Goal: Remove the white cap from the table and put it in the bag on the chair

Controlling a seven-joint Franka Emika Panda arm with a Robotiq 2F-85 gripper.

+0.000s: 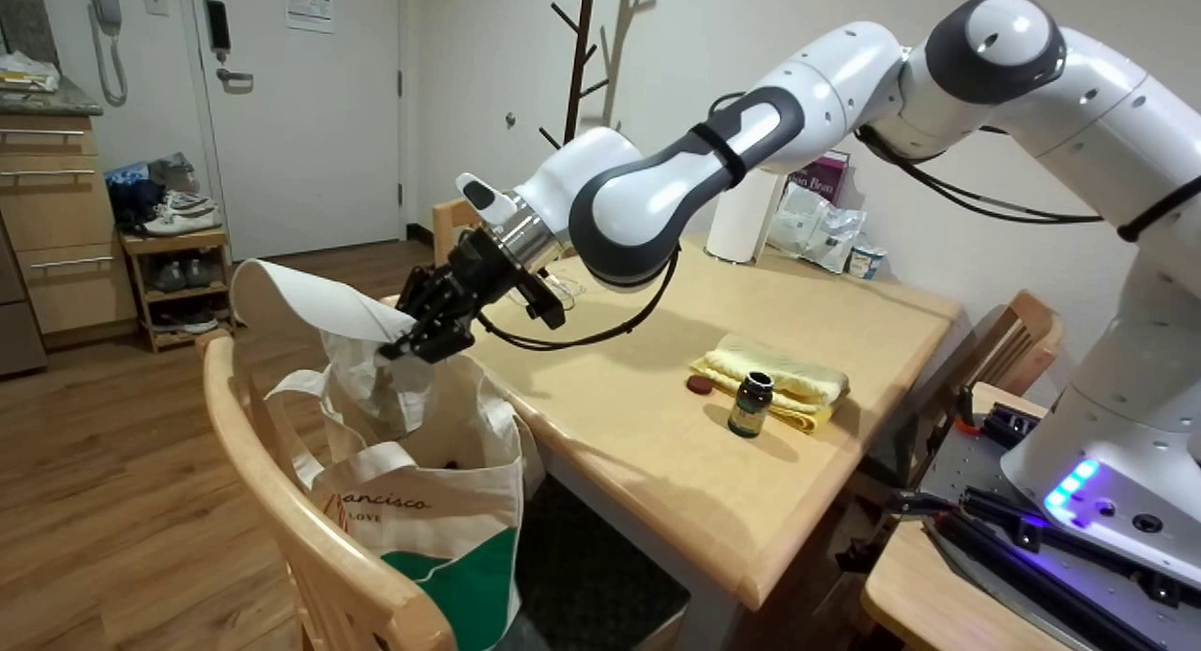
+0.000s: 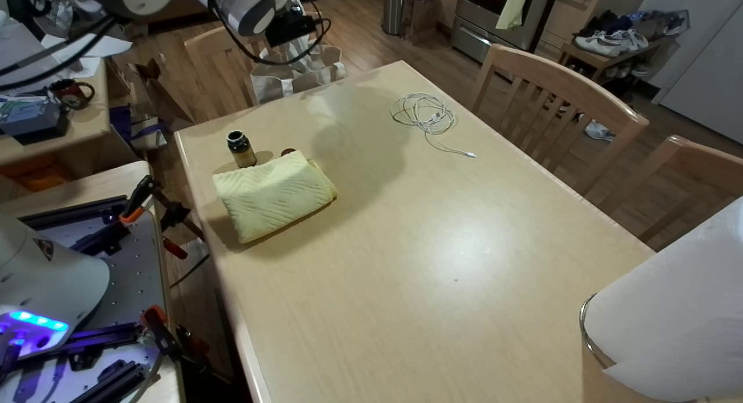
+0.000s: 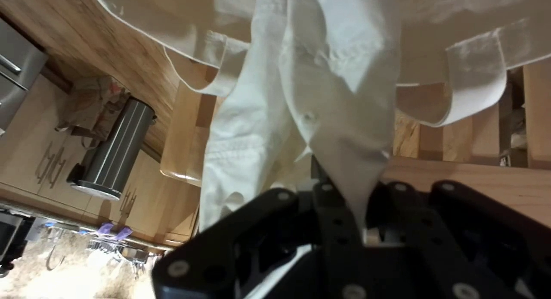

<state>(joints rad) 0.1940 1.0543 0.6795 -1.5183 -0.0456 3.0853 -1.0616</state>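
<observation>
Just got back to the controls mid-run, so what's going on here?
The robot's gripper has the white cap pinched over the mouth of the canvas bag on the wooden chair. The cap hangs down toward the opening but hasn't been let go. On the table, an open dark bottle stands near a folded yellow cloth, with a round red-brown lid lying close by.

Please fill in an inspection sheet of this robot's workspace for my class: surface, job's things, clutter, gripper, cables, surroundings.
Surface: wooden table, with a tiny dark speck.
Job's things: white cap, held at the mouth of the bag, which stands on a chair.
Clutter: open jar, red lid, folded yellow cloth, paper towel roll.
Gripper: shut on the cap.
Cables: white cable coiled on the table; black cable looping near the gripper.
Surroundings: shoes on a rack beside a closed door; coat stand.
</observation>
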